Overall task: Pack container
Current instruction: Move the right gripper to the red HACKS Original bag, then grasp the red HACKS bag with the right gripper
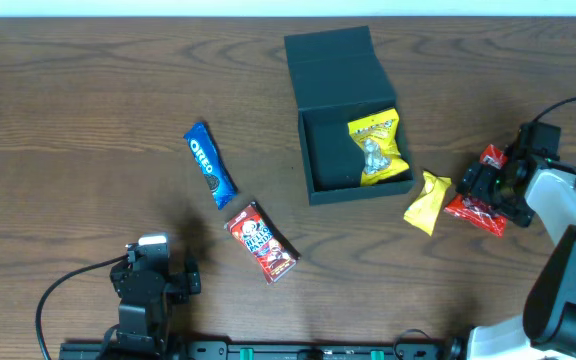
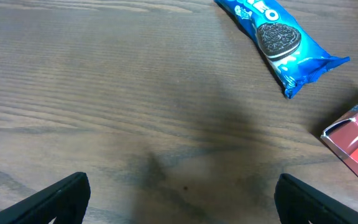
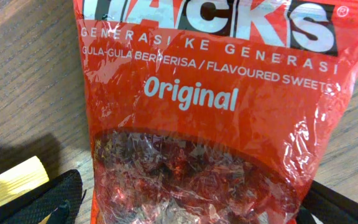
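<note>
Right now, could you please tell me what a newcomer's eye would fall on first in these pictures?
The open dark teal container at the table's top centre draws the eye first, with a bright yellow packet lying inside it. Next comes the red Hacks sweets bag on the right, with the open right gripper over it, a finger on either side. A blue Oreo packet lies left of the container.

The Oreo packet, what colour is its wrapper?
The Oreo packet is bright blue with a dark cookie pictured; left wrist view shows it best.
</note>
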`<state>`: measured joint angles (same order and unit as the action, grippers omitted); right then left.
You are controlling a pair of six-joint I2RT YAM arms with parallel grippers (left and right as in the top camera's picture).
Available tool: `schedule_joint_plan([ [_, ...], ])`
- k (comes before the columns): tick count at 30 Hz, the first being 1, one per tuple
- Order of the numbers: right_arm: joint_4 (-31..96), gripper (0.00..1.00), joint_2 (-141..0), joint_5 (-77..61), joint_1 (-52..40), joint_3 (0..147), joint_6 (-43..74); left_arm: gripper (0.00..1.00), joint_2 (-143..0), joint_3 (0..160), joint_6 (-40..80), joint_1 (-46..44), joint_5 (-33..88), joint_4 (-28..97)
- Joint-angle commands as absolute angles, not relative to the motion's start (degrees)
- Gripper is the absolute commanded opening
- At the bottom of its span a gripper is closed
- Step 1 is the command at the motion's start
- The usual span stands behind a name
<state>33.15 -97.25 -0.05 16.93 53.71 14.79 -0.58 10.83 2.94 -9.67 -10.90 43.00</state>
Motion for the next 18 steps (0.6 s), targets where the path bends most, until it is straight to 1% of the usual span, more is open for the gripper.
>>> schedule_joint_plan([
  [1,33.0,0.96,-97.4,0.2,17.3,53.6,14.1,0.96,-0.3,9.7,2.5,-9.8,-11.3,43.9],
  [2,33.0,0.91,-97.4,0.2,17.3,53.6,14.1,0.96,-0.3,9.7,2.5,-9.8,-11.3,43.9],
  [4,33.2,0.77,-97.4,0.2,17.3,53.6,14.1,0.96,-0.3,9.7,2.5,-9.8,-11.3,43.9],
  [5,33.4,0.75,-97.4,0.2,17.3,53.6,14.1,0.96,-0.3,9.7,2.5,-9.8,-11.3,43.9],
  [9,33.9,0.76,-97.4,0.2,17.2,53.6,14.1,0.96,-0.3,9.7,2.5,-9.8,-11.3,43.9],
  [11,34.0,0.75,-97.4,0.2,17.2,53.6,14.1,0.96,-0.3,9.7,2.5,-9.8,-11.3,43.9],
  [12,34.1,0.73,-97.4,0.2,17.2,53.6,14.1,0.96,-0.3,9.7,2.5,-9.8,-11.3,43.9],
  [14,34.1,0.66,-97.4,0.2,17.2,53.6,14.2,0.96,-0.3,9.7,2.5,-9.8,-11.3,43.9],
  [16,34.1,0.64,-97.4,0.2,17.2,53.6,14.3,0.96,-0.3,9.7,2.5,-9.8,-11.3,43.9],
  [18,34.1,0.61,-97.4,0.2,17.2,53.6,14.3,0.95,-0.3,9.7,2.5,-9.8,-11.3,43.9],
])
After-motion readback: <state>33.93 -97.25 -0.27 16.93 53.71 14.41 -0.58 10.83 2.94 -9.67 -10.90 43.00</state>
